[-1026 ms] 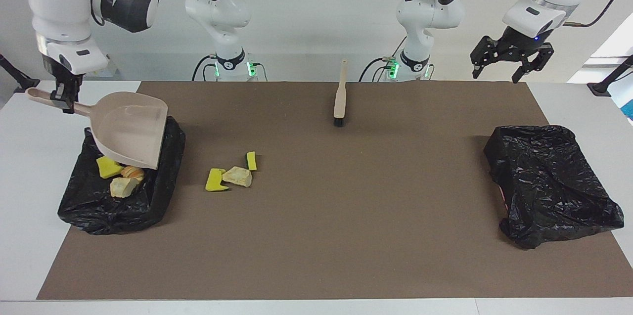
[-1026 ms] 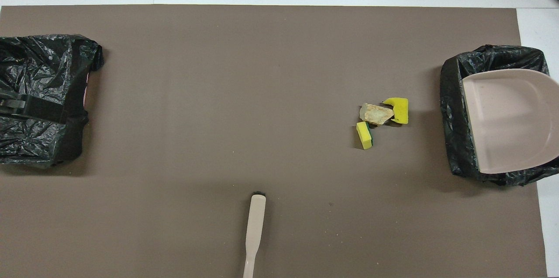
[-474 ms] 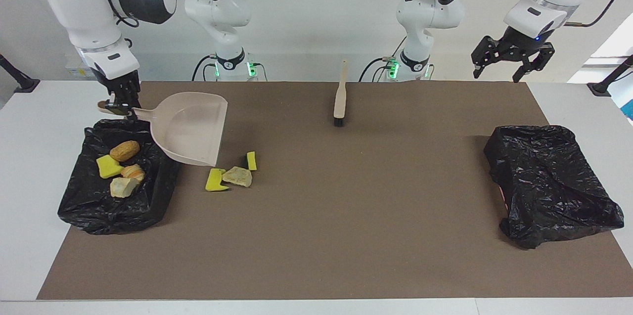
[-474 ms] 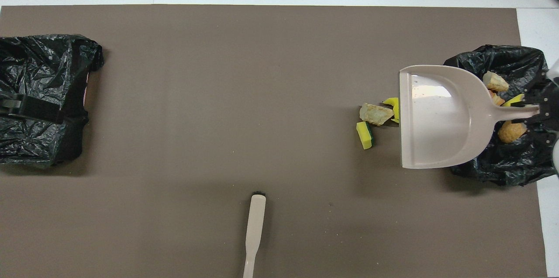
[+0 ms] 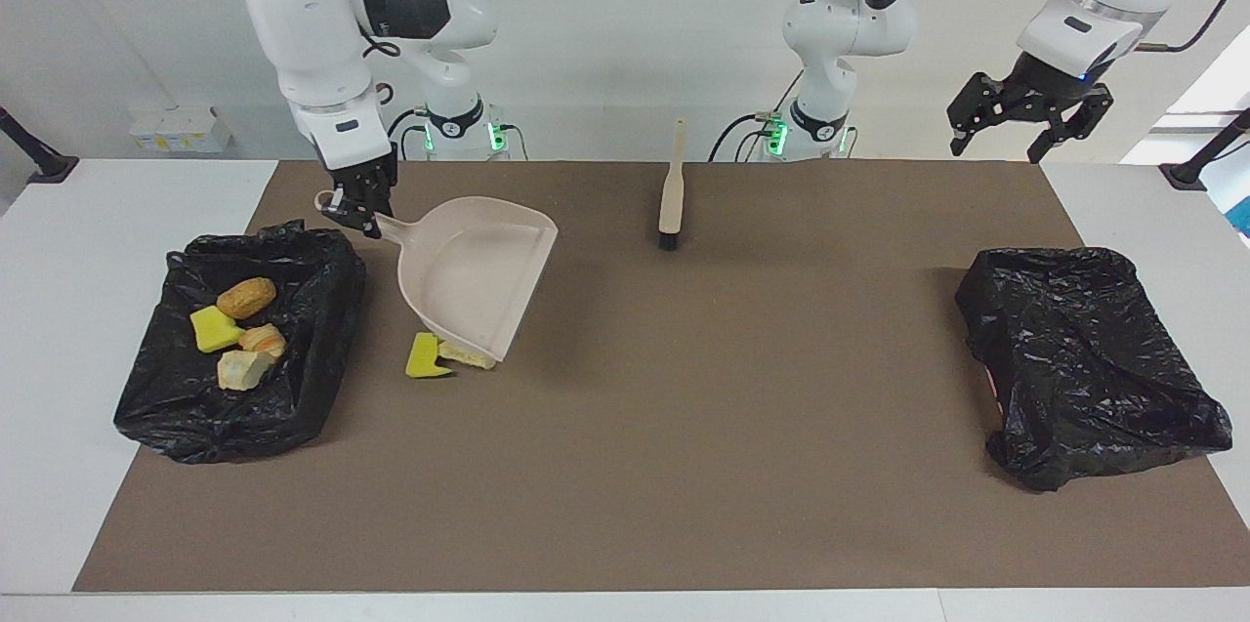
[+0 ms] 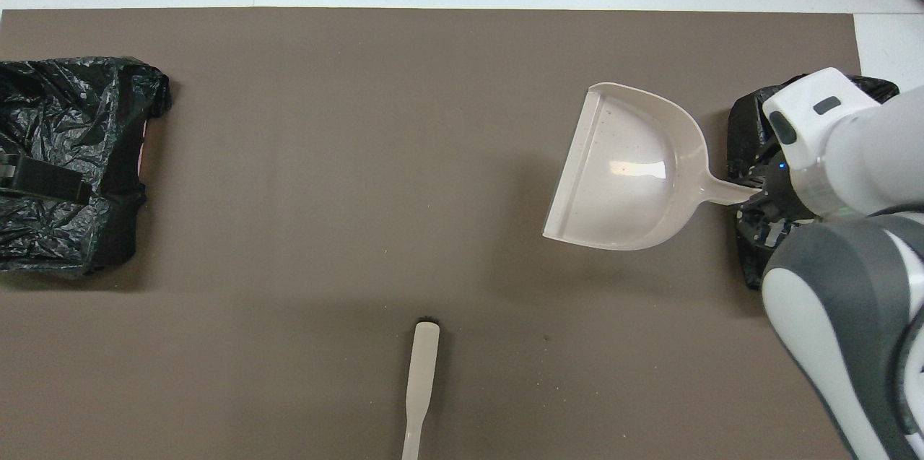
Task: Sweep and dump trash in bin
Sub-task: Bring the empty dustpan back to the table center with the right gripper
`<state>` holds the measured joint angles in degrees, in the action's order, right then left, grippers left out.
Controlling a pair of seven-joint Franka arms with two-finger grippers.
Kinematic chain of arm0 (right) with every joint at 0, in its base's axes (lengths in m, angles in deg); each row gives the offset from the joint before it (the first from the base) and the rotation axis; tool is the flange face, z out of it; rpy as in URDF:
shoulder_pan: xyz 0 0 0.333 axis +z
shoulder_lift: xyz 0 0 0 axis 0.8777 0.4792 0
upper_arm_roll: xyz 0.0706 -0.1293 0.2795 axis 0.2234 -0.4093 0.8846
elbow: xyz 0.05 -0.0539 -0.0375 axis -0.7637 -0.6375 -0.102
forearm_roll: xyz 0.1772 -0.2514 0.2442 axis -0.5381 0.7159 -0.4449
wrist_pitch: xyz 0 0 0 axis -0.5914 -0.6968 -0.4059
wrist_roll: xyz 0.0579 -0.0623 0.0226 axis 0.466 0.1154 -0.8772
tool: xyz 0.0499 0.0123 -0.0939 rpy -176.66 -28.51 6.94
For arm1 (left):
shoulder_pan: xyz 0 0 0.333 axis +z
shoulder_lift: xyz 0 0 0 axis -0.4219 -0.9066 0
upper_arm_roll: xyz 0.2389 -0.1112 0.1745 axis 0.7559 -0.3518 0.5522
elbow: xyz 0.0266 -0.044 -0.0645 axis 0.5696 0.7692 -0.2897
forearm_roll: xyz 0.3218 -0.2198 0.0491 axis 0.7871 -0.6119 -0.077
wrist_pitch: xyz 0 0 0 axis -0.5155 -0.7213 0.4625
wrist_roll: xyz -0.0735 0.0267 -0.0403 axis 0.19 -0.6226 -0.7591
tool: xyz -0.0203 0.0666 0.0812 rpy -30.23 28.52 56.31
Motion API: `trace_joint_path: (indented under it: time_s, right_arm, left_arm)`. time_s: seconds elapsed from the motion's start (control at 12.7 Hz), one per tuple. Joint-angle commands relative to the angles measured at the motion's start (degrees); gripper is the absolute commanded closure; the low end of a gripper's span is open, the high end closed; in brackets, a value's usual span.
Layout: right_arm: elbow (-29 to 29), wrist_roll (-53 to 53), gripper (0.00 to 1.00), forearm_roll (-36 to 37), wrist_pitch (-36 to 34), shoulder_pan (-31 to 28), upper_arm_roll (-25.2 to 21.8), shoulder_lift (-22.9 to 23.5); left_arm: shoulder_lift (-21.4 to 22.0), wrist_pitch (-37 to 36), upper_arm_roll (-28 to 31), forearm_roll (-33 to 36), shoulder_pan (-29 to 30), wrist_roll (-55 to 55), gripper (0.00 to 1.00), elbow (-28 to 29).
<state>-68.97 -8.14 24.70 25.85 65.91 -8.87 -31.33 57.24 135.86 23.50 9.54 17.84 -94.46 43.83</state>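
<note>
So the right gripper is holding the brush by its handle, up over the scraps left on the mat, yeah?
Not the brush. The right gripper holds the beige dustpan by its handle over the scraps on the mat. The facing view shows the brush lying untouched, nearer to the robots.

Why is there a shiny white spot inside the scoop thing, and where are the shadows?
In the overhead view, the dustpan shows a bright glare patch where its smooth plastic bounces the room light. In the facing view, the pan looks matte, with no such spot. Soft shadows lie on the brown mat under the dustpan and beside the black bin bags. Both views look sharp.
</note>
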Motion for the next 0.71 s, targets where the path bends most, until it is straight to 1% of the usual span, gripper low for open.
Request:
trace_joint_path:
  time_s: [0.0,0.24,0.47,0.63]
  right_arm:
    - [-0.2,13.53,1.0,-1.13,-1.07,3.97,-0.07,0.81]
    - [0.68,31.81,1.0,-1.22,-0.01,8.37,0.02,3.7]
    - [0.86,50.43,1.0,-1.65,3.93,12.85,0.02,6.69]
    - [1.64,61.27,1.0,-5.24,6.92,14.61,0.02,9.24]
  left_arm:
    - [2.66,2.59,-0.44,0.86,0.26,-1.37,0.0,4.19]
    - [3.81,3.92,-0.53,2.53,-0.27,-1.72,0.0,6.14]
    - [3.98,3.84,-0.53,2.53,-0.36,-3.2,0.0,6.23]
    - [4.16,3.66,-0.53,2.44,-0.18,-3.65,0.0,6.4]
